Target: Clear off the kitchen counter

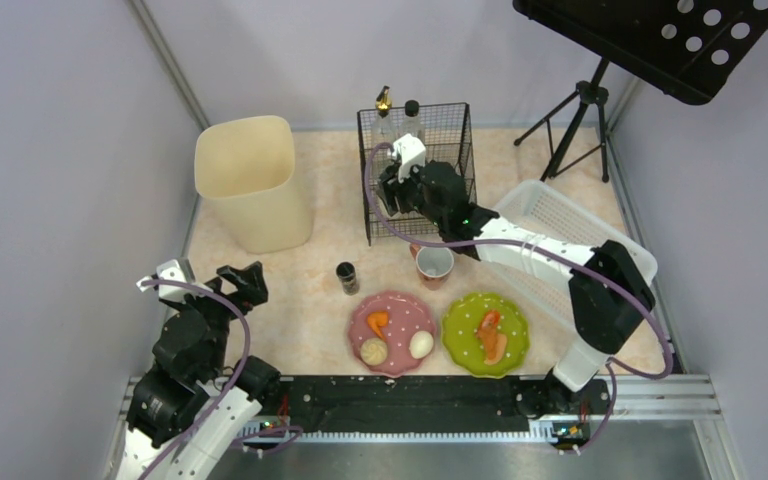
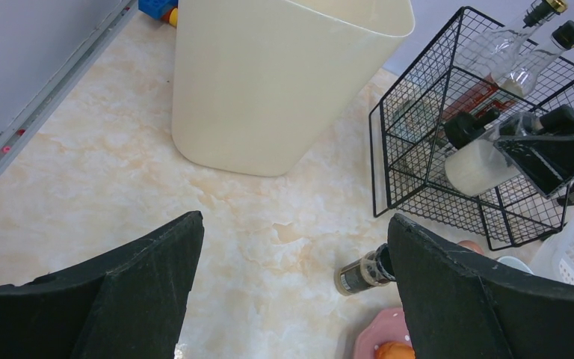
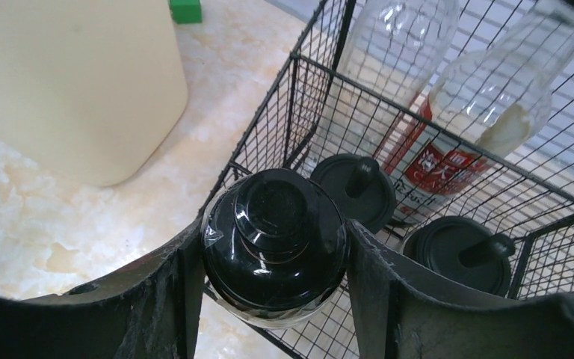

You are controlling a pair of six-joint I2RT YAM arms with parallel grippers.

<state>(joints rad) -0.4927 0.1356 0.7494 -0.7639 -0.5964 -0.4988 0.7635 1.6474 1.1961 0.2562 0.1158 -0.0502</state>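
Right end effector (image 3: pixel 273 258) is clamped on a black-capped bottle (image 3: pixel 273 232), one finger on each side of it just under the cap. The bottle holds something white and sits at the near corner of the black wire basket (image 1: pixel 465 140). It looks to be inside the mesh, but we can't tell whether its base touches the basket floor.

In the same basket we see two clear glass bottles (image 3: pixel 448 90) upright at the back and two black lids (image 3: pixel 460 250) lower down.

Left end effector (image 1: pixel 243 283) has its fingers wide apart with nothing between them. It hangs over the front-left part of the bench (image 1: pixel 310 290).

The bench is the marbled beige slab under everything, and it carries:
- cream bin (image 1: pixel 250 180), far left, just beside the wire basket
- white plastic basket (image 1: pixel 560 215), right side, under the right arm
- small dark jar (image 1: pixel 347 277), upright, centre
- cup (image 1: pixel 435 265), in front of the wire basket
- pink plate (image 1: pixel 410 305) and green plate (image 1: pixel 460 325), side by side at the front, both with food on them
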